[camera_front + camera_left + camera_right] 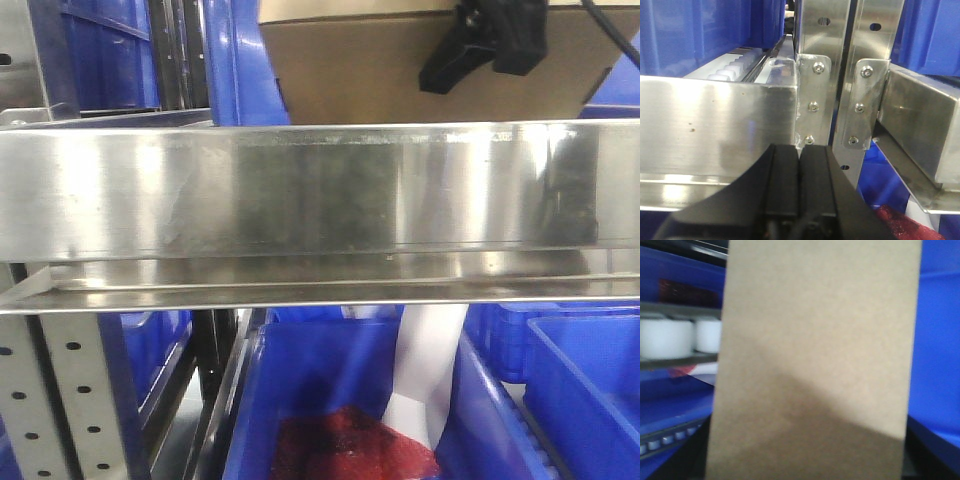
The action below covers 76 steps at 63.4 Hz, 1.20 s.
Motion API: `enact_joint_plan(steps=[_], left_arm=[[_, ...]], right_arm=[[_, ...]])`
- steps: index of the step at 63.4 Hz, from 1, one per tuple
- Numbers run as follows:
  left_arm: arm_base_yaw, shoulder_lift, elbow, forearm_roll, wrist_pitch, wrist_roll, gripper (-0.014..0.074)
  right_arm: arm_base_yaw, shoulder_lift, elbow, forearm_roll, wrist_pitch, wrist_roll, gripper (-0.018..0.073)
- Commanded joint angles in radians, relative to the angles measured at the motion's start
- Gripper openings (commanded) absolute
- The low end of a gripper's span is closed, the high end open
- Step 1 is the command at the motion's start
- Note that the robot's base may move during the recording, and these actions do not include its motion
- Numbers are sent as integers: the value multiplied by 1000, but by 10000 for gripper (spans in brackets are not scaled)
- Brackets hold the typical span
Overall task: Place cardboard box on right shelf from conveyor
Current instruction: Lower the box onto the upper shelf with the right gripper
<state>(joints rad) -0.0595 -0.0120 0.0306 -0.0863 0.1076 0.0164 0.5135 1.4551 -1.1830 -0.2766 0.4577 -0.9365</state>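
Observation:
The tan cardboard box [400,80] hangs at the top of the front view, just behind the tall lip of the right shelf [300,190]; the lip hides its lower edge. My right gripper [485,45] is black and sits against the box's upper right. In the right wrist view the cardboard box [815,350] fills the middle of the frame, and the right gripper [805,460] is shut on it, with dark fingers at both lower sides. My left gripper [800,150] is shut on nothing, low in front of the steel uprights [820,75] beside the right shelf [920,130]. The conveyor is out of view.
Blue bins [590,400] stand under the shelf, one holding a red bundle [340,445] and white paper [430,370]. A perforated grey upright [60,400] stands at the left. More blue bins [110,50] sit behind. White rollers [670,337] show left of the box.

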Motion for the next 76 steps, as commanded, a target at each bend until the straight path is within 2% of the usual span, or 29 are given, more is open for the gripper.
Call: enact_joint_plan(steps=[1, 6, 16, 21, 37, 51, 59, 66, 71, 76], left_arm=[[-2, -12, -3, -5, -80, -5, -119], [-2, -12, -3, -5, -80, -5, -119], [-2, -12, -3, -5, -80, -5, -119], [-2, -12, -3, -5, -80, -5, -119], [-2, -12, -3, -5, -80, -5, -119], [-2, -12, -3, -5, -80, -5, -119], [-2, -12, -3, -5, -80, -5, -119], [-2, -12, -3, -5, -80, -5, -119], [-2, -12, -3, -5, -80, -5, -119], [-2, -12, -3, -5, -80, -5, -119]], right_arm=[[-20, -36, -42, -33, -89, -9, 220], [-22, -36, -42, -33, -89, -6, 276], [-22, -36, -41, -27, -103, 68, 652], [-22, -36, -41, -27, -101, 95, 627], [-16, -56, -41, -4, -63, 100, 627], [4, -128, -41, 99, 7, 100, 627], [4, -183, -41, 194, 60, 109, 627], [4, -236, -41, 277, 108, 190, 627], [4, -272, -41, 282, 111, 329, 622], [4, -309, -40, 277, 107, 535, 575]])
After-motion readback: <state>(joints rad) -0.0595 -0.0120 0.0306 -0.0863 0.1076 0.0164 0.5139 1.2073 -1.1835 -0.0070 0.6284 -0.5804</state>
